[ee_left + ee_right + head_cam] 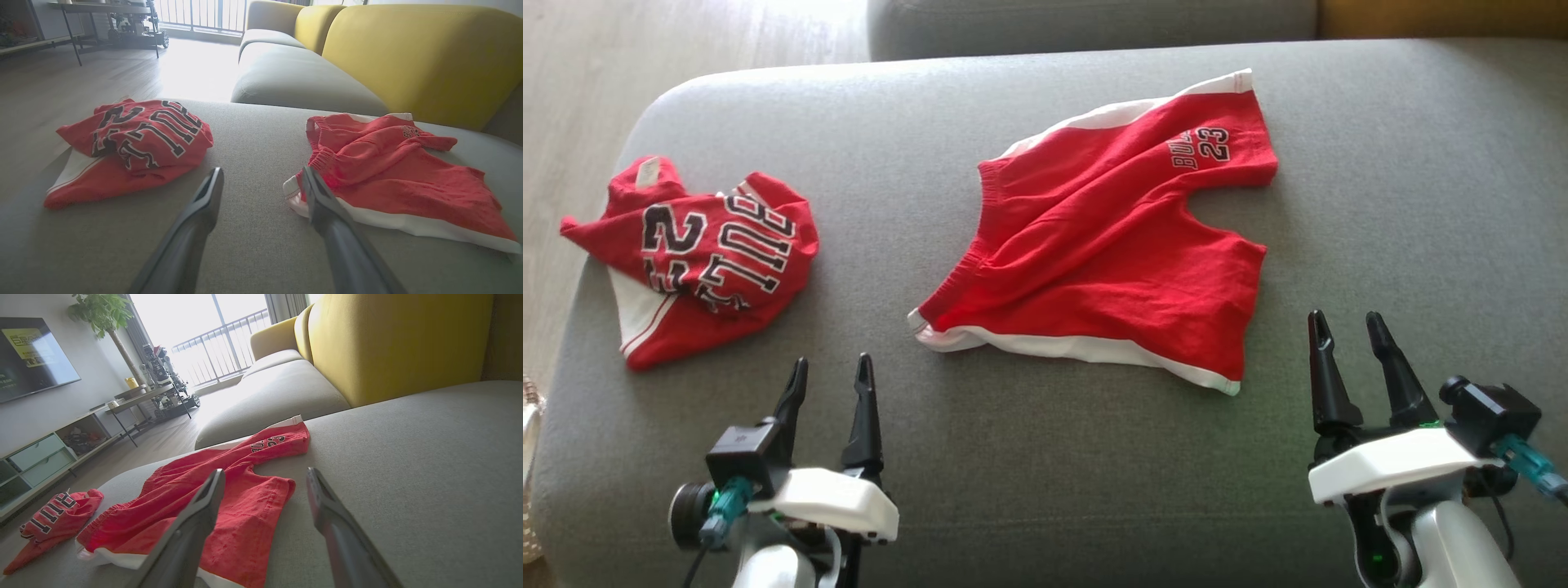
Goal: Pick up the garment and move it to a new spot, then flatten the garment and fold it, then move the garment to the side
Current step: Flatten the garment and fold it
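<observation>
Red shorts (1094, 245): lying rumpled mid sofa seat (1421, 204), apparently awaiting flattening. Jersey (698, 253): bundled at left edge, likely set aside. Left end effector (833, 363), right end effector (1344, 317): wide, empty.

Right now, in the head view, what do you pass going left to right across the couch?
crumpled red jersey → red shorts, spread out → right hand, open, at the lower right

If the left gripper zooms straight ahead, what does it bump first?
The left gripper probably meets bare grey cushion between the jersey and the shorts; depth is unclear.
</observation>
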